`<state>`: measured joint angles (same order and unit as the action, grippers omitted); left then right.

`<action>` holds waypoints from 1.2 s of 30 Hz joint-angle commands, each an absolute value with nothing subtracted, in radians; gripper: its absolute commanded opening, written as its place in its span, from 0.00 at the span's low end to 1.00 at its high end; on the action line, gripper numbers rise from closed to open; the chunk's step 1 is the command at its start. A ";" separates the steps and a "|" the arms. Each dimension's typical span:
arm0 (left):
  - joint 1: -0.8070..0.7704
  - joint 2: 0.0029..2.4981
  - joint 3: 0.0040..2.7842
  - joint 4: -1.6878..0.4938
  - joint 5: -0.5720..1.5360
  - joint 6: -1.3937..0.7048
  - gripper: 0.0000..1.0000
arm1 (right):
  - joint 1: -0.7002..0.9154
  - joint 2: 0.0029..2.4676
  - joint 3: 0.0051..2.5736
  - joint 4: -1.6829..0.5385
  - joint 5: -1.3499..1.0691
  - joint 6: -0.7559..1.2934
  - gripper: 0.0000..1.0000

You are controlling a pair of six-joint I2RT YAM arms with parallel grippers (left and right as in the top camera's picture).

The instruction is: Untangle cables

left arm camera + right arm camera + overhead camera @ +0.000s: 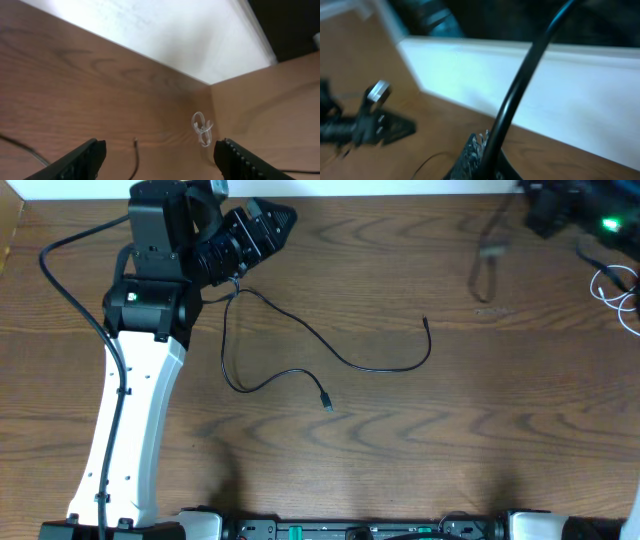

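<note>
A thin black cable (340, 355) lies loose across the middle of the table, one plug end (326, 402) near the centre. My left gripper (284, 218) hovers open above its left part, holding nothing. In the left wrist view the fingers (85, 156) stand wide apart, with a black cable end (135, 144) on the wood between them. A white cable (201, 129) lies coiled farther off. My right gripper (487, 137) at the far right (540, 212) is shut on another black cable (530, 70), whose blurred end (487, 270) hangs below it.
The white cable (620, 290) is bunched at the table's right edge under the right arm. A white wall strip (165, 35) borders the far side of the table. The left arm's white link (135, 420) crosses the left part of the table.
</note>
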<state>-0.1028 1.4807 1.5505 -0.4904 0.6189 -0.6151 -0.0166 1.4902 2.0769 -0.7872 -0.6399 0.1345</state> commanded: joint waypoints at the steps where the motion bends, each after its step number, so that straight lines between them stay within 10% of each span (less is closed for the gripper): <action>1: -0.102 1.470 1.562 -0.535 0.619 -0.462 0.74 | -0.109 1.463 2.080 -0.838 -0.517 0.196 0.01; 16: -0.102 1.470 1.562 -0.623 0.617 -0.397 0.75 | -0.587 1.507 2.079 -1.227 0.200 0.572 0.01; 32: -0.102 1.470 1.562 -0.640 0.616 -0.397 0.74 | -0.640 1.935 2.078 -1.142 0.236 0.721 0.03; 34: -0.102 1.470 1.562 -0.639 0.616 -0.397 0.74 | -0.640 2.005 2.078 -1.086 0.173 0.707 0.43; 35: -0.102 1.470 1.562 -0.639 0.616 -0.397 0.74 | -0.640 2.064 2.078 -1.029 0.081 0.634 0.89; 36: -0.102 1.470 1.562 -0.640 0.616 -0.397 0.74 | -0.640 2.085 2.078 -1.010 0.041 0.607 0.99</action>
